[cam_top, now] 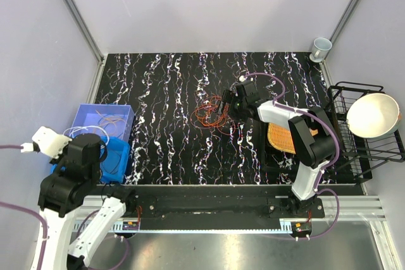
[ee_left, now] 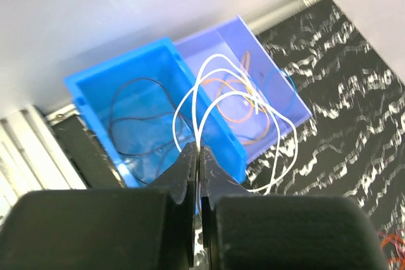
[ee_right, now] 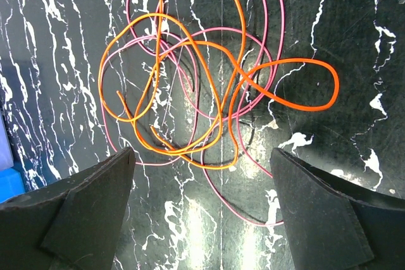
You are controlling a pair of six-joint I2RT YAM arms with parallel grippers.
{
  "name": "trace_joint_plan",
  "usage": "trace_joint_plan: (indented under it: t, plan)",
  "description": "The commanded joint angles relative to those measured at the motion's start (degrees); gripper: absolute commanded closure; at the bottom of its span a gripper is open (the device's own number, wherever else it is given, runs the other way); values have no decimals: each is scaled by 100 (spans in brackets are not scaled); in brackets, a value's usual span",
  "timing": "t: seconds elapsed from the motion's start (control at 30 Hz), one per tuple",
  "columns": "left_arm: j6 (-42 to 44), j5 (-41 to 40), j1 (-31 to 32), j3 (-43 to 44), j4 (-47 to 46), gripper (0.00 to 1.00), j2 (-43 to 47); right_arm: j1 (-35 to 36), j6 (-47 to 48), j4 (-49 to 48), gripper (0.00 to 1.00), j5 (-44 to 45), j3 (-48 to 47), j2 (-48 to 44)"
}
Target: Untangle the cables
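Left gripper [ee_left: 198, 153]: jaws pinched fully together on a thin white cable [ee_left: 198, 136]. In the left wrist view its loops spread from the fingertips across the middle of the frame, in front of a blue bin [ee_left: 95, 93] and a pale bin [ee_left: 278, 74]. Can't tell whether the loops touch either bin. The blue bin has a black wire [ee_left: 136, 118] in it and the pale one has orange wires [ee_left: 237, 102].

In the top view the left gripper [cam_top: 39, 140] sits at the far left edge, off the table [cam_top: 158, 105], and its fingertips can't be made out. The white cable shows as clear loops there.

Right gripper [ee_right: 202, 151]: jaws wide apart, nothing between them. Its fingers [ee_right: 82, 207] fill the bottom corners of the right wrist view, and the tangle [ee_right: 190, 93] lies on the table between and above them. Can't tell whether the tips touch the table or the wires.

Tangle: orange and pink loops crossing over each other, centre of the table in the top view [cam_top: 207, 115], just left of the right gripper [cam_top: 223, 107].

Hidden or unclear:
- Top of the tangle is cut off by the upper frame edge in the right wrist view.
- A thin dark strand in the tangle is barely readable against the black marbled top.
- The right gripper covers the tangle's right side in the top view.
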State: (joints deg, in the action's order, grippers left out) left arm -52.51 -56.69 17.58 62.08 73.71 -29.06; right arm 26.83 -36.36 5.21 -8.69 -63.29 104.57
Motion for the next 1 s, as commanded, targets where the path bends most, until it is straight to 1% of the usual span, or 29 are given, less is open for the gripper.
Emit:
trace_joint_plan:
  t: [0.0, 0.2, 0.23, 0.27, 0.3, 0.33, 0.5, 0.6, 0.63, 0.67, 0.7, 0.73, 0.77, 0.8, 0.83, 0.87, 0.9, 0.93, 0.97]
  plan:
    - [-154, -686, -18, -12, 64, 100, 199, -37, -47, -187, 7, -124, -8, 89]
    - [-198, -818, -18, -47, 205, 99, 181, -29, -56, -196, 7, -151, -17, 125]
    - [-198, -835, -18, -56, 188, 94, 181, -37, -56, -196, 7, -151, -17, 116]
    - [-155, -844, -18, -47, 170, 82, 181, -29, -47, -196, 7, -159, -17, 116]
    - [-137, -844, -27, -39, 161, 28, 173, -29, -55, -196, 7, -160, -17, 133]
    - [-119, -818, -18, -21, 161, 2, 155, -29, -56, -196, 7, -168, -17, 133]
    - [21, -809, -18, 14, 29, 1, 216, -37, -64, -196, 7, -177, -26, 133]
    - [346, -739, -18, -38, -242, 1, 243, -29, -56, -187, 7, -186, -26, 142]
    - [512, -486, -18, -65, -565, 1, 217, -29, -73, -196, 7, -186, -26, 151]
    - [1045, -205, -18, -48, -795, 1, 121, -37, -73, -205, 7, -186, -26, 151]
    - [1320, 172, -27, 5, -1015, 1, 15, -37, -73, -205, 7, -186, -43, 168]
    - [1583, 976, -18, 240, -1199, 1, -116, -37, -73, -196, 8, -186, -35, 177]
    - [1638, 1332, -18, 425, -1201, 1, -492, -37, -82, -196, 8, -195, -43, 195]
    - [1708, 1988, -18, 836, -1167, 1, -713, -37, -82, -187, 8, -212, -52, 204]
    - [1805, 2360, -18, 1058, -1157, 1, -941, -29, -82, -196, 8, -221, -52, 204]
    - [1788, 2738, -18, 1269, -1157, 1, -1387, -37, -82, -196, 8, -221, -61, 221]
    - [1710, 3151, -18, 1663, -1314, 1, -1601, -29, -91, -205, 8, -230, -52, 213]
    - [1944, 4538, -18, 1771, -1585, 1, -1760, -29, -91, -196, 7, -230, -61, 212]
    - [2155, 5301, -18, 1807, -1910, 1, -1918, -37, -91, -205, 8, -230, -52, 212]
